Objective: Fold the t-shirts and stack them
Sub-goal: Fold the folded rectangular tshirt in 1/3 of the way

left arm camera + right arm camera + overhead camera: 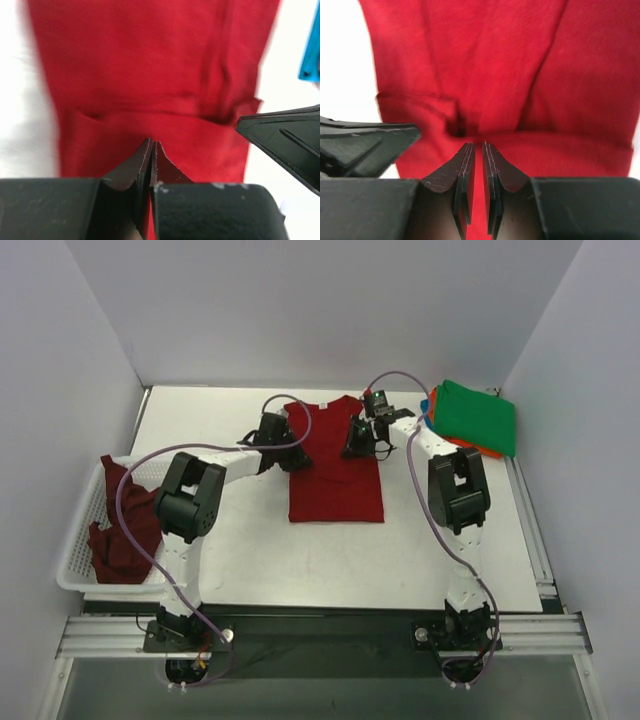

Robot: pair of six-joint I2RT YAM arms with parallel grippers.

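Note:
A bright red t-shirt lies flat mid-table, its sides folded in to a narrow strip, collar at the far end. My left gripper sits in from the shirt's left edge. In the left wrist view its jaws are pressed together with a sliver of red cloth between them. My right gripper sits in from the right edge, jaws nearly together with red cloth filling the slit. A maroon t-shirt lies crumpled in the basket. Folded green, orange and blue t-shirts are stacked at the far right.
The white mesh basket stands at the table's left edge. The folded stack lies close to the right arm's elbow. White walls close in the back and both sides. The right gripper's dark finger shows in the left wrist view.

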